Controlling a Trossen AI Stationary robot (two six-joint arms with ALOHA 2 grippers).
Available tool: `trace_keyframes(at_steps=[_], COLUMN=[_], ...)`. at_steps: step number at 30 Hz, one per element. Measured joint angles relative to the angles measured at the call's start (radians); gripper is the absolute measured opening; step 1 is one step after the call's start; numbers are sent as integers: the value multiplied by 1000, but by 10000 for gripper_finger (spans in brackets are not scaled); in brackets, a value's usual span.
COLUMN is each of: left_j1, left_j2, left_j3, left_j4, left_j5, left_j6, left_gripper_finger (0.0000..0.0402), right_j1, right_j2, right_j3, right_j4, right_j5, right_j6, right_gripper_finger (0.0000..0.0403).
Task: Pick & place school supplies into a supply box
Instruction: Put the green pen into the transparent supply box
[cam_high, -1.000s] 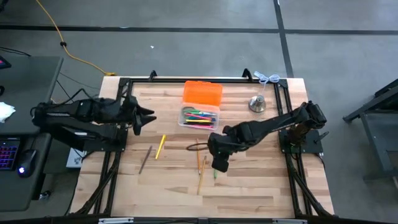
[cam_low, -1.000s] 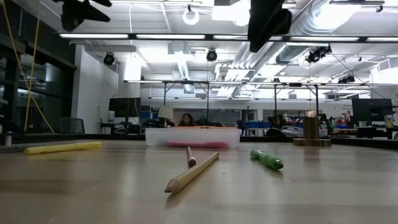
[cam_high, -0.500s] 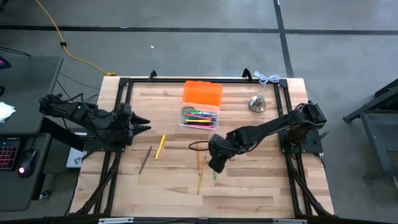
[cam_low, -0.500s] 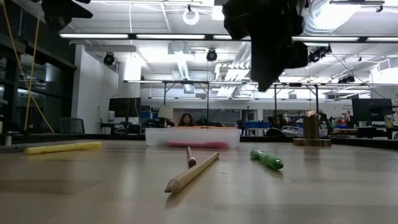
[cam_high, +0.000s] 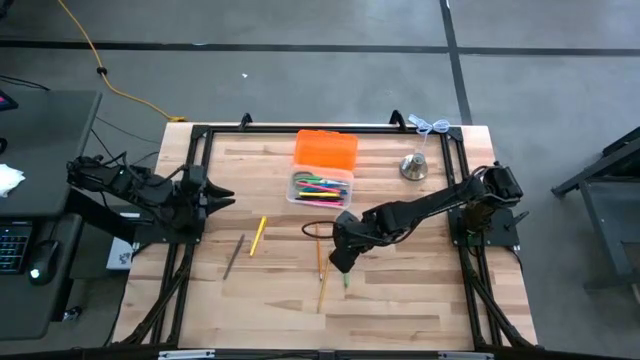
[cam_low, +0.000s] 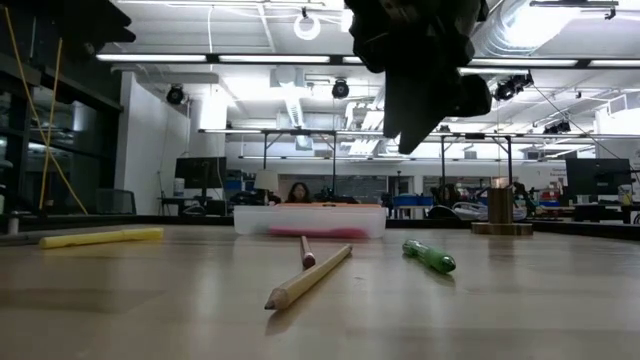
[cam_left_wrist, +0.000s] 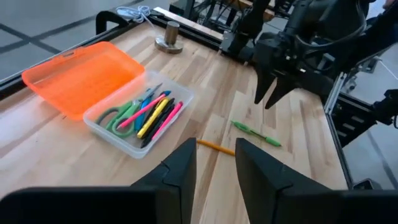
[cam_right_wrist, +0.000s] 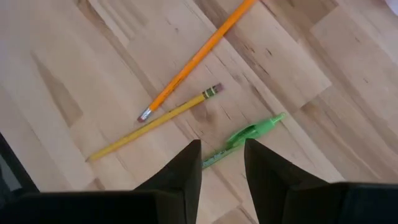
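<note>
On your left, the left gripper (cam_high: 222, 194) hovers at the table's edge, fingers apart with nothing between them. From overhead, the yellow marker (cam_high: 257, 235) lies beside it. The supply box (cam_left_wrist: 140, 118) sits mid-table, pens inside, as the left wrist view shows. The right gripper (cam_right_wrist: 221, 163) hangs over the green pen (cam_right_wrist: 245, 139), fingers parted, empty.
</note>
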Motion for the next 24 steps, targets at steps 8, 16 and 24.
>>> trace_keyframes(at_steps=[8,16,24], left_j1=[0,0,0], left_j2=[-122,-201,-248], left_j3=[-60,-140,-254], left_j4=[5,46,199], left_j5=[48,98,187], left_j6=[44,54,113], left_gripper_finger=[128,122,122], right_j1=[8,13,15], right_j2=[2,2,2], right_j3=[0,0,0], right_j4=[65,228,210], right_j5=[48,25,-38], right_j6=[-28,-32,-22], right_gripper_finger=[99,99,99])
